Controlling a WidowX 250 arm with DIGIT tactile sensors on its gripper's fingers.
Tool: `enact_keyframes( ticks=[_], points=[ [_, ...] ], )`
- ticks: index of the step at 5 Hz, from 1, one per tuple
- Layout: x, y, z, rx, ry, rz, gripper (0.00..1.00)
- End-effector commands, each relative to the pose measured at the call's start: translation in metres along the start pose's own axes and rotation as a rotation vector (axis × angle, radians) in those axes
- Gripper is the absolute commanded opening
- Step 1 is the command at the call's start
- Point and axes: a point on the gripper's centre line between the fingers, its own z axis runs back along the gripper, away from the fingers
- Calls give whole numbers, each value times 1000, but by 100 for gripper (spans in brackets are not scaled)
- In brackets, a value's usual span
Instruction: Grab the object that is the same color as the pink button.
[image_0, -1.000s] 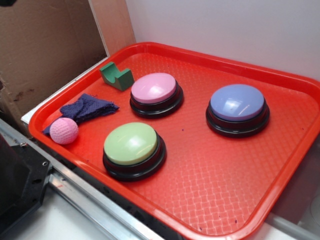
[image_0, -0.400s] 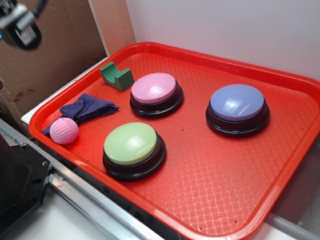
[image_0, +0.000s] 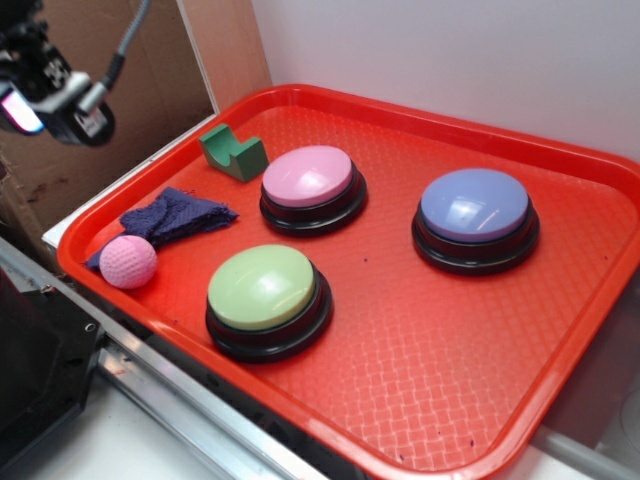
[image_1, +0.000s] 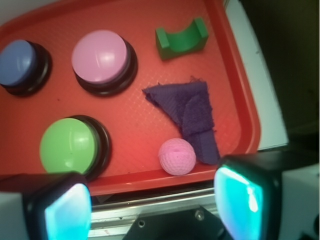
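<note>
A small knitted pink ball lies at the near left corner of the red tray, touching a dark blue cloth. The pink button stands further in on the tray. My gripper hangs high at the upper left, off the tray and well above the ball. It is open, its two glowing pads wide apart with nothing between them.
A green-topped button sits just right of the ball, a lavender-blue button further right. A notched green block lies at the back left. Cardboard stands behind; a metal rail runs along the front.
My gripper has come into the exterior view at the upper left and moved down and right. Nothing on the tray has moved.
</note>
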Motion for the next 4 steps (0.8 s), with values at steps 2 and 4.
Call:
enact_keyframes(
  ticks=[2, 4],
  points=[
    [3, 20, -68, 120, 46, 35, 100],
    [0, 29, -96, 186, 163, -11, 100]
  ],
)
